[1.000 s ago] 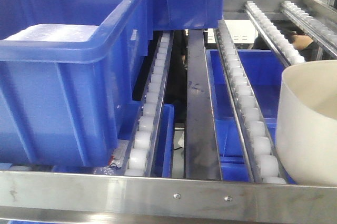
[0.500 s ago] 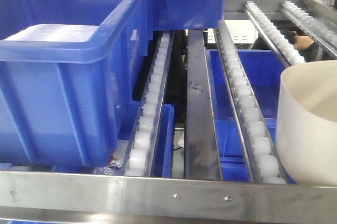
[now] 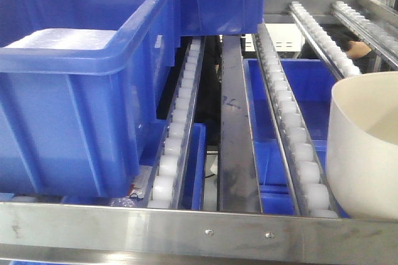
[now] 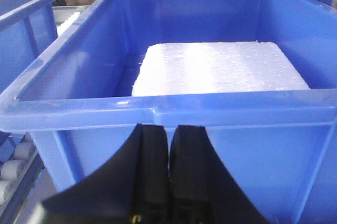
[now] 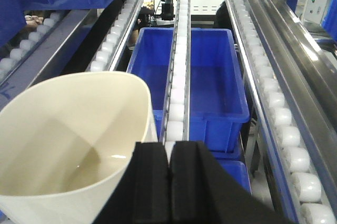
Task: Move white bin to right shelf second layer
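1. Seated at the far right of the front view: the white bin (image 3: 364, 147), its base hidden behind the front rail (image 3: 199, 231) of the right shelf second layer (image 3: 297, 147). Cannot tell whether resting fully on the rollers or only partly.
2. Pressed together with no wall visible between the pads: the right gripper (image 5: 169, 182), just beside the bin's rim in the wrist view. No hold on the tub, judging by that (glossy, tapered plastic, so a slippery thing to nudge).
3. Risk of tipping: a bump from the clenched fingers against the near wall, with the bin light and apparently empty.
4. Risk of a crooked seat: base straddling only one roller track, gaps open between the tracks, a lower blue crate (image 5: 210, 108) visible below through them. Possible tilt into a gap.
5. Risk of rolling: sloped rollers, so likely drift toward the rail; harmless if the rail catches the base, bad if the base sits above it.
6. Also clenched, holding nothing: the left gripper (image 4: 168, 182), close in front of the big blue crate (image 4: 237, 145) with its foam slab (image 4: 221, 69). Risk of shoving that crate on any careless forward move.
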Controlling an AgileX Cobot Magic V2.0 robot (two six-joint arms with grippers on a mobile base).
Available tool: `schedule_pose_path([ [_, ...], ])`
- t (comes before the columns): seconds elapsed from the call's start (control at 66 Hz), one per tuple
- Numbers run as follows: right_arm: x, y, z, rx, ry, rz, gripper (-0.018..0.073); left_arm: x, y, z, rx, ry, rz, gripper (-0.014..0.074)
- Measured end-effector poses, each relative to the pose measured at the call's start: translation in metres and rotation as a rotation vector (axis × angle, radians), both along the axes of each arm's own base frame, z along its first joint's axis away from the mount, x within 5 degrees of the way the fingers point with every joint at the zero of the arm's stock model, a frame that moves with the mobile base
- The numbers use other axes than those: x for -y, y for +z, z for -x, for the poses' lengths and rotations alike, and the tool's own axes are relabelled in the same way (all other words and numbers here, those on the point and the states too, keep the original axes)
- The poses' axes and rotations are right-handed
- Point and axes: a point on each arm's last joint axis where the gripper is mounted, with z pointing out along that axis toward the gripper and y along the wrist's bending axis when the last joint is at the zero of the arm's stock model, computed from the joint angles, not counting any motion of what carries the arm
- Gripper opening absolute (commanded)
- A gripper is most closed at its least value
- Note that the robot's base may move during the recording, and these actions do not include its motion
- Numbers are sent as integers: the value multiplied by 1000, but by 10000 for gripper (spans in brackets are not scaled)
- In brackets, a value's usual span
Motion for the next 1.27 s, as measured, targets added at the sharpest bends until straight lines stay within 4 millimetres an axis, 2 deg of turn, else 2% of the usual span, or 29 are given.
schedule_pose_path([
  [1.273,0,0,0,1,1,0,56,0,0,0,0,0,0,85],
])
